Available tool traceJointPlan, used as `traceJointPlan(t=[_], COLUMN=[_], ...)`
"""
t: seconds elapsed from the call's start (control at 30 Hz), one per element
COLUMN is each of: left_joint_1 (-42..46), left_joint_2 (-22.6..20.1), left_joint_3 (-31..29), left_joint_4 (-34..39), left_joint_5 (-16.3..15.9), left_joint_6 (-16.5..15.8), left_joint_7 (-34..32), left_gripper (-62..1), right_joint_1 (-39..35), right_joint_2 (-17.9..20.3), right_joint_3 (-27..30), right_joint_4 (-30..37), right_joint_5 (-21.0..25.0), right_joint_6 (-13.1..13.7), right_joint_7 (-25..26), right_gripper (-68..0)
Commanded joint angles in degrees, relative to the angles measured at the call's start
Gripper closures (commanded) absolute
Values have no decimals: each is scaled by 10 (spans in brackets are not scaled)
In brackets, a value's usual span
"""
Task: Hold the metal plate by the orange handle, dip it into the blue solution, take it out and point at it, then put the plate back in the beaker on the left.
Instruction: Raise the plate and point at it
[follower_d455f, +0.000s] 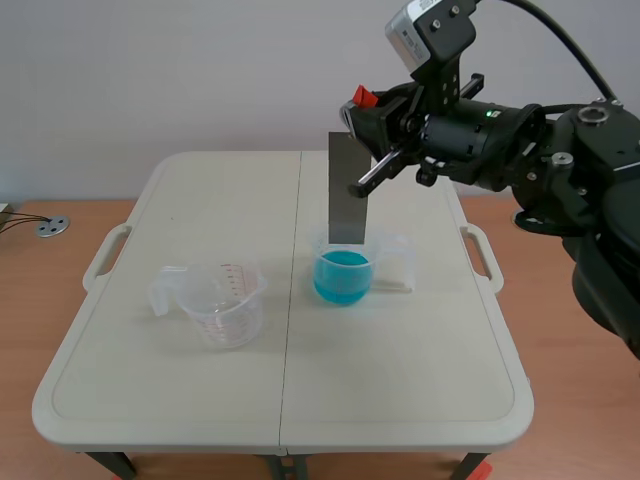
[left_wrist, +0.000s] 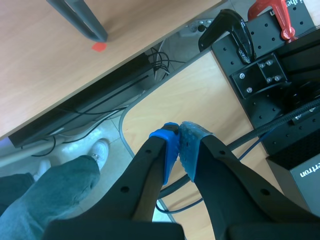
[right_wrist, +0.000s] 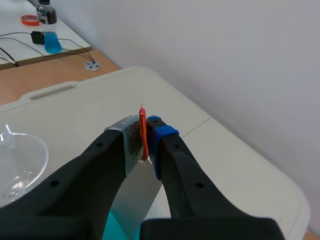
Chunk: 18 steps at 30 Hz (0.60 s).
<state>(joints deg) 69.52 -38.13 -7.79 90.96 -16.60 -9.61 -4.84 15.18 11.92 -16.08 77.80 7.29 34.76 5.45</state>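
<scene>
The right claw (follower_d455f: 368, 112) is clamped on the thin orange handle (right_wrist: 143, 131) of the flat grey metal plate (follower_d455f: 347, 195). The plate hangs upright straight below the claw, its lower end at the mouth of the clear plastic beaker of blue solution (follower_d455f: 343, 278) on the white bench (follower_d455f: 200, 180). The empty clear measuring beaker (follower_d455f: 225, 300) stands below and well off to that claw's left, while the left claw (left_wrist: 180, 140) has its pads pressed together on nothing.
</scene>
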Motion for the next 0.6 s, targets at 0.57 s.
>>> traceJointPlan(t=[0.57], left_joint_1=[-201], left_joint_2=[-91], left_joint_3=[0], left_joint_4=[44], left_joint_5=[-85], left_joint_6=[-4], left_joint_7=[-18], left_gripper=[-16], right_joint_1=[7], right_joint_2=[3], right_joint_3=[8], right_joint_4=[118], right_joint_5=[9], right_joint_6=[-2], right_joint_7=[-45], right_gripper=[-14])
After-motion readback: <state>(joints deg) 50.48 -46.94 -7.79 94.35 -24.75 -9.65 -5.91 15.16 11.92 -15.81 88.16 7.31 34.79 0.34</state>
